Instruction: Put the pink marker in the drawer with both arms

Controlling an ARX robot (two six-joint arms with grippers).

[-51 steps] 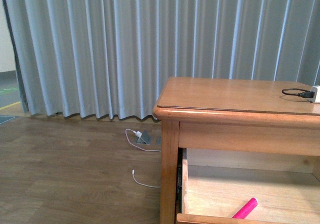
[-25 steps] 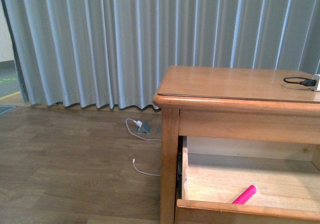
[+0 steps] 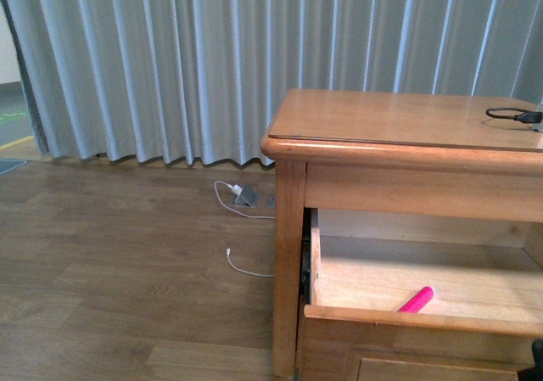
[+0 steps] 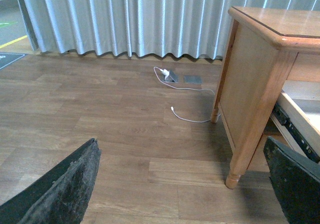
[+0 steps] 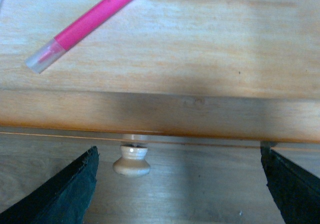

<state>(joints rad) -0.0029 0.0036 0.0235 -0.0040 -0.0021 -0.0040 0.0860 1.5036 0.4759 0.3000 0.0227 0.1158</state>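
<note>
A: Lying flat on the pale bare-wood floor of the open topmost drawer (image 3: 407,272) of the honey-coloured wooden dresser (image 3: 399,126): short bright pink-magenta cylindrical marker (image 5: 82,27), near the front panel, slanted. Placement judged done; closing judged left.

B: Risks?

A: Rolling of the marker toward the front if pushed hard; jamming on the slide rail if pushed off-centre, right of the small round wooden knob (image 5: 131,160). Also catching a finger between panel and frame.

B: Pose of the arms?

A: Right gripper (image 5: 175,194) above the drawer front, looking down, fingers (image 5: 65,194) spread wide, empty, knob between them but untouched. Left gripper (image 4: 175,189) high over the brown plank floor (image 4: 100,124), left of the dresser, fingers (image 4: 65,189) likewise wide apart, holding nothing.
</note>
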